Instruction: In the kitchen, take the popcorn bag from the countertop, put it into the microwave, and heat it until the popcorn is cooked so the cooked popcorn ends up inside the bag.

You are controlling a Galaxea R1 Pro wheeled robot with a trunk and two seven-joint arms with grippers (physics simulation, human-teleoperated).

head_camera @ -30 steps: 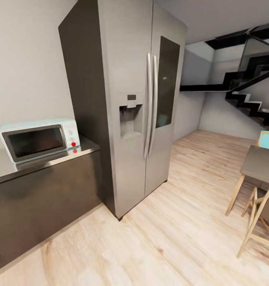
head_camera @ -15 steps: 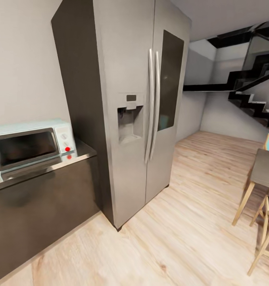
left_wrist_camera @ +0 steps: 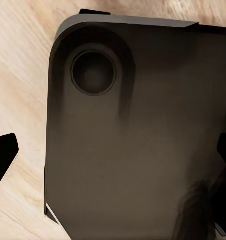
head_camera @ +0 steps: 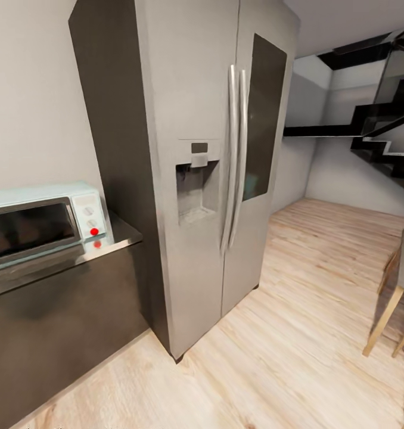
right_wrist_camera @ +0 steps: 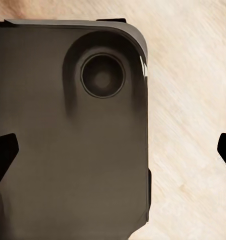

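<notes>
nearby, mint microwave (head_camera: 38, 223) on countertop (head_camera: 115, 233), beside fridge (head_camera: 211, 161); no legible txt.

A tall steel fridge (head_camera: 214, 179) stands on pale wood flooring (head_camera: 297, 333), with what looks like a dark staircase (head_camera: 375, 131) beyond.

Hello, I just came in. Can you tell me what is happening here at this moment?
The robot is moving through a kitchen and is handling nothing. Ahead stands a tall steel fridge. Beside it, a pale blue microwave sits on a steel countertop, its door closed. Both wrist cameras look down at the robot's dark base and the wooden floor. The left gripper and right gripper show spread fingertips with nothing between them.
</notes>
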